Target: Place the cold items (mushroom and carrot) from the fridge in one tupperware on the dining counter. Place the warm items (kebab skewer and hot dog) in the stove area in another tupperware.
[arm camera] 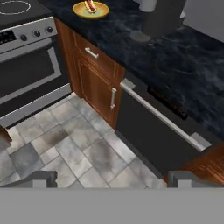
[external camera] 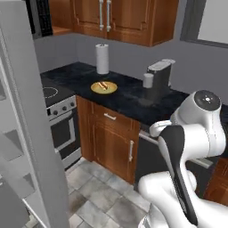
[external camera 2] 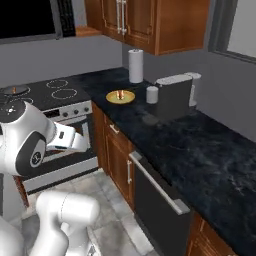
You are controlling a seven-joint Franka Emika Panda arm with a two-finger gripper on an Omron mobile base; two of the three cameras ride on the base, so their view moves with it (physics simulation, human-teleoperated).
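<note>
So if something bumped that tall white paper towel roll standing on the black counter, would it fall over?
Probably yes. The white paper towel roll stands upright on its end on the black stone counter, taller than it is wide, so a nudge near its top would likely tip it. Being round, it may then roll. It looks soft and light, so a fall should hardly harm it.

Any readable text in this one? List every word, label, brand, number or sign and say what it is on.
None can be read.
Stove: the dark control panel beside its knobs bears no legible marks.
Arm: a small round emblem on the dark joint cover, too blurred to read.
Coffee machine, paper towel roll, yellow plate, cabinets: no lettering visible.
</note>
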